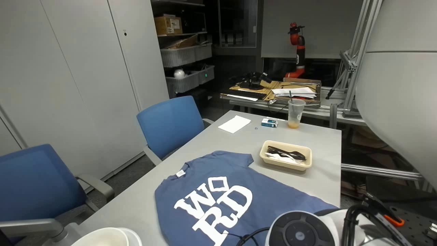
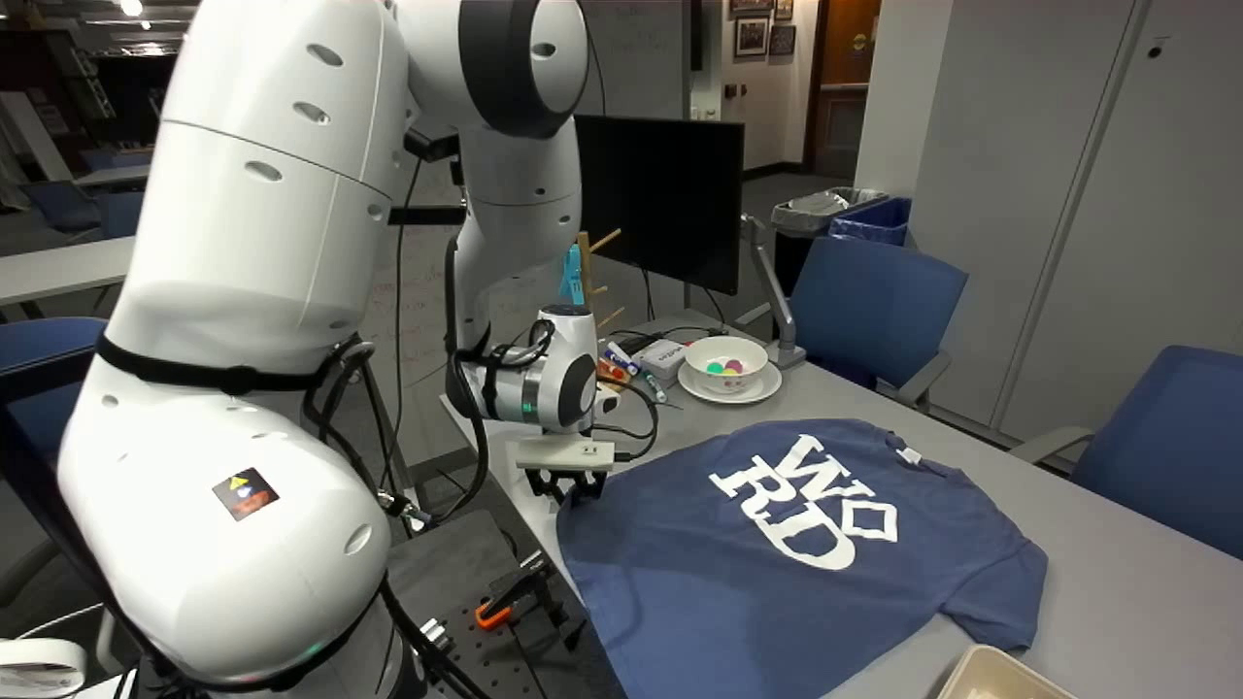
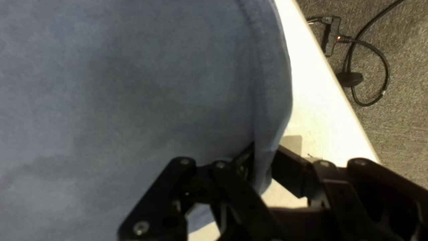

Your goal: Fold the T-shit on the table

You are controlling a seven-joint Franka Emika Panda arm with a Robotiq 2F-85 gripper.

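Progress: pinching stitched edge of blue fabric T-shirt with white block lettering (image 2: pixel 719 555) in black two-fingered gripper (image 3: pixel 264 160); otherwise lying print-up, spread over pale grey table (image 2: pixel 1146 602). Seemingly only starting (every fold left to make). Partly hiding behind rounded white robot wrist (image 1: pixel 300 232), running off frame bottom in both exterior views; not making out number of layers caught.
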